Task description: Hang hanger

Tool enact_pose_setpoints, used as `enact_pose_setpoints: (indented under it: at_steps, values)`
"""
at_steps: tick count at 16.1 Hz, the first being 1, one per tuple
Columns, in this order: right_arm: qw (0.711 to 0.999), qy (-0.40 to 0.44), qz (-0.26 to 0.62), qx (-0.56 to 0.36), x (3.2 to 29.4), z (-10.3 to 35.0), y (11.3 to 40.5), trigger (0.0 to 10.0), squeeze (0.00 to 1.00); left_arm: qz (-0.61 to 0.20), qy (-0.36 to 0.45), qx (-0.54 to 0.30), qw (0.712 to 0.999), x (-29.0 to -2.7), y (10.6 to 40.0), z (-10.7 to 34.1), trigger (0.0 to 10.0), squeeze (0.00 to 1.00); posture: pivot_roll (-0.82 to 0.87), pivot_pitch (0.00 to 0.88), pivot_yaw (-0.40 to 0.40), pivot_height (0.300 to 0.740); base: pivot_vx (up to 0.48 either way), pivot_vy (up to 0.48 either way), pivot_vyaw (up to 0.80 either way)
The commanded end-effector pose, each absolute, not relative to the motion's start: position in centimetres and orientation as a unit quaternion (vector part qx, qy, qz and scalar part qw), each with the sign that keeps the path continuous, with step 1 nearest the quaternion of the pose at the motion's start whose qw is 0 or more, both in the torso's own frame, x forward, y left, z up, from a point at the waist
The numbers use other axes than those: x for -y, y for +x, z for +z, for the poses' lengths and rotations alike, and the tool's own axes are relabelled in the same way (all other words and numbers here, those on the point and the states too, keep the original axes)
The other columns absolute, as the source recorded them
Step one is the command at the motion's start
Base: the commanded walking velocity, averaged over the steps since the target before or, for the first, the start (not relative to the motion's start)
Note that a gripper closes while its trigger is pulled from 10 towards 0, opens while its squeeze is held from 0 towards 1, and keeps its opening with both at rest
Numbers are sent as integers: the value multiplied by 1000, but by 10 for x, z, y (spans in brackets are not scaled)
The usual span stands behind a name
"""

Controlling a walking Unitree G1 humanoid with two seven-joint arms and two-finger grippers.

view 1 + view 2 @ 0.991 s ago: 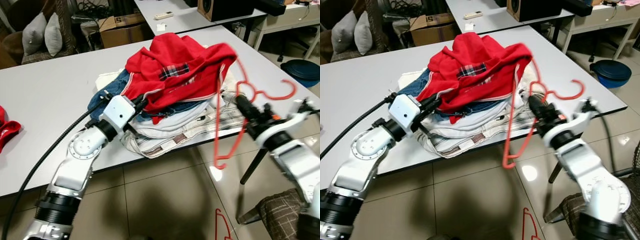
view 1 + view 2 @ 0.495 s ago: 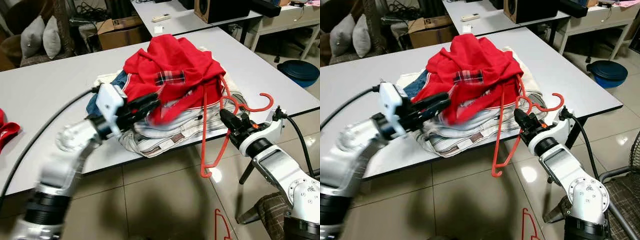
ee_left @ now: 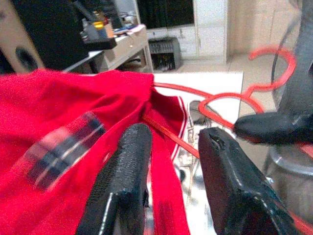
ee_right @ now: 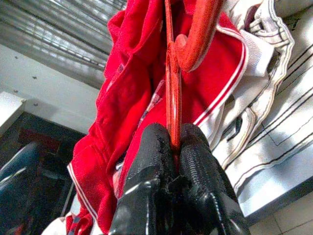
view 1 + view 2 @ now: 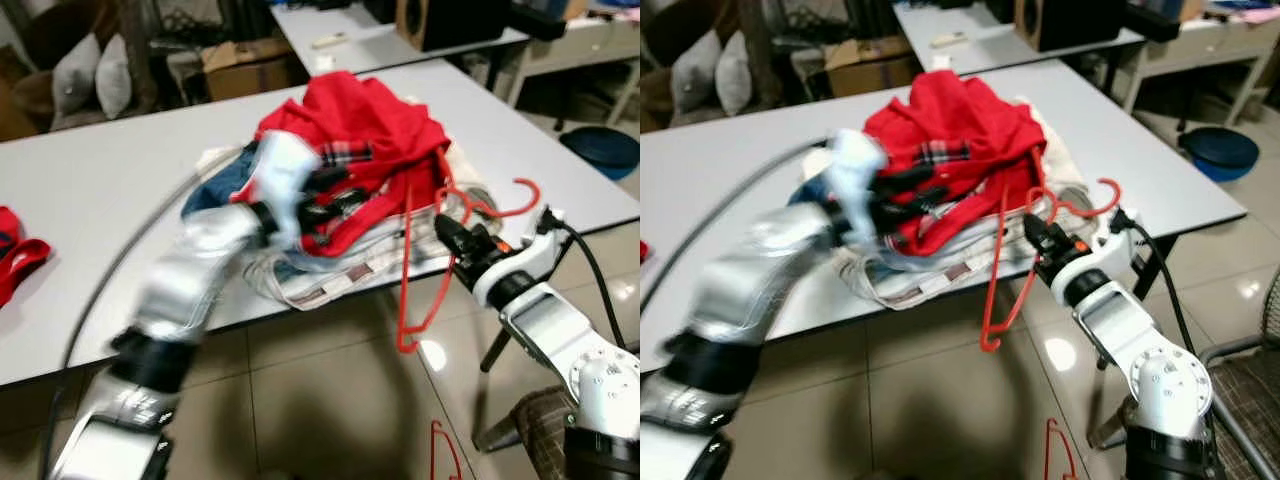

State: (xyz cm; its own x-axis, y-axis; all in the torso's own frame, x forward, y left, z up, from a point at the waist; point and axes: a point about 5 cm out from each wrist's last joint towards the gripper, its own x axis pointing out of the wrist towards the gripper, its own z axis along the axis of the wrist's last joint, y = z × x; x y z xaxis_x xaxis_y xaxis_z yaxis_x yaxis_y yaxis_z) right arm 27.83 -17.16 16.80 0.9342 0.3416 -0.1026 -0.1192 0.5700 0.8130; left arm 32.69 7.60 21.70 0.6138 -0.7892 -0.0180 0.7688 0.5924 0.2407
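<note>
Hanging is under way: the red hanger (image 5: 420,250) dangles off the counter (image 5: 90,200) edge, one shoulder tucked inside the red garment (image 5: 370,130) atop the clothes pile (image 5: 330,270). The right gripper (image 4: 172,147) has its jaws pinched tight on the hanger's wire. The left gripper (image 3: 171,161), jaws parted, hovers at the garment just beside that wire, holding nothing.

**Table and what lies on it**

A white table (image 5: 90,190) carries a heap of clothes (image 5: 370,215) near its front edge: pale striped garments at the bottom, denim between, a red top (image 5: 375,125) uppermost. A red cloth (image 5: 15,262) lies at the far left.
</note>
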Motion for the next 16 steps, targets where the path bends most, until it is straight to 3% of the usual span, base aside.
enact_pose_setpoints:
  at_steps: [1, 4, 6, 9, 13, 16]
  values:
    - [878, 435, 151, -127, 166, 172, 279, 10000, 0, -421, 152, 54, 893, -78, 334, 213, 10000, 1000, 9, 0, 106, 740, 0, 0, 0]
    - [880, 432, 155, -124, 167, 174, 279, 10000, 0, -389, 170, 61, 903, -83, 368, 215, 10000, 1000, 3, 0, 105, 740, 0, 0, 0]
    - [880, 431, 155, -122, 167, 174, 278, 10000, 0, -376, 158, 50, 912, -84, 387, 215, 10000, 0, -4, 0, 109, 740, 0, 0, 0]
    - [880, 433, 153, -121, 167, 174, 277, 10000, 0, -412, 160, 20, 897, -76, 391, 204, 10000, 0, -14, 5, 115, 740, 0, 0, 0]
    - [882, 434, 149, -111, 169, 179, 277, 10000, 0, -303, 248, -14, 920, -91, 406, 196, 10000, 0, -33, 19, 134, 740, 0, 0, 0]
    - [882, 435, 147, -108, 170, 179, 277, 10000, 0, -284, 290, -40, 913, -99, 406, 186, 10000, 0, -33, 19, 134, 740, 0, 0, 0]
